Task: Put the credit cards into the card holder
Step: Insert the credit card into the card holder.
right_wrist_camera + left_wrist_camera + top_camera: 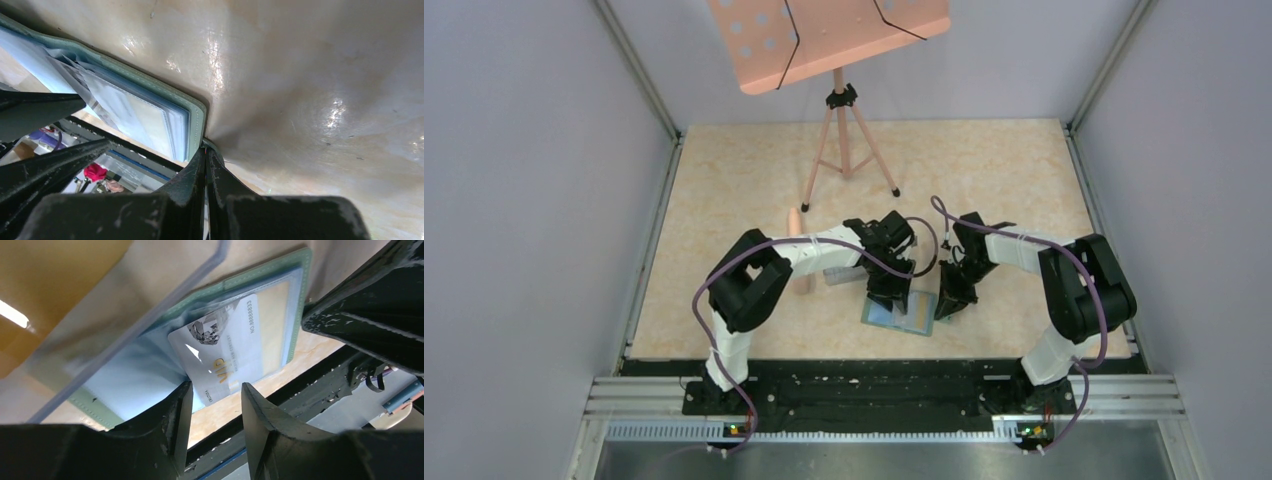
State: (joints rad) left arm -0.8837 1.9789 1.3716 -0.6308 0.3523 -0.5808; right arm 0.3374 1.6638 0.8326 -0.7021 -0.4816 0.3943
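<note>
The left gripper [216,407] is about half open. Its jaws stand on either side of the near corner of a white-grey credit card [220,347] and do not seem to clamp it. The card lies partly under a clear sleeve of the open sage-green card holder [296,300]. At the holder's right edge the right gripper [206,161] is fully closed, tip pressing there.

If the left jaws close crookedly, the card may bend or slide out. If the right tip slips, the holder may shift.

The card reads "VIP" and "NO. 8888833"; the smaller print is unreadable.
</note>
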